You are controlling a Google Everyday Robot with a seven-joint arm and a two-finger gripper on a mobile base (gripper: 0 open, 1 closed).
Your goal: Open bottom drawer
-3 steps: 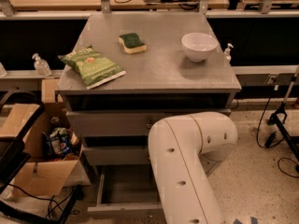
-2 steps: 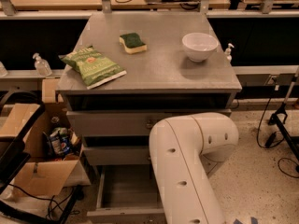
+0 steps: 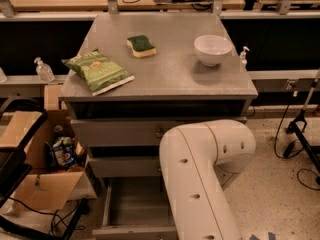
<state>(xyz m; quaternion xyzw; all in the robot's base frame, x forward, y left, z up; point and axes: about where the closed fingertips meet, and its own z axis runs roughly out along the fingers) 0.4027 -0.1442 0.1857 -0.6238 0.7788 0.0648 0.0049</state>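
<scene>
The bottom drawer (image 3: 135, 209) of the grey cabinet is pulled out, showing its shallow grey tray at the lower centre; its front edge (image 3: 132, 231) lies at the bottom of the view. Two taller drawer fronts sit above it, the top one (image 3: 117, 132) with a small round knob (image 3: 159, 133), the middle one (image 3: 122, 166) closed. My white arm (image 3: 200, 179) bends across the cabinet's right front and covers the right part of the drawers. My gripper is hidden behind the arm, out of sight.
On the cabinet top (image 3: 170, 74) lie a green chip bag (image 3: 97, 71), a green-and-yellow sponge (image 3: 141, 45) and a white bowl (image 3: 213, 49). An open cardboard box (image 3: 45, 184) with clutter stands left of the cabinet. A black stand and cables (image 3: 300, 134) are on the right floor.
The bottom drawer has slid slightly further out toward the camera. The arm has barely shifted.
</scene>
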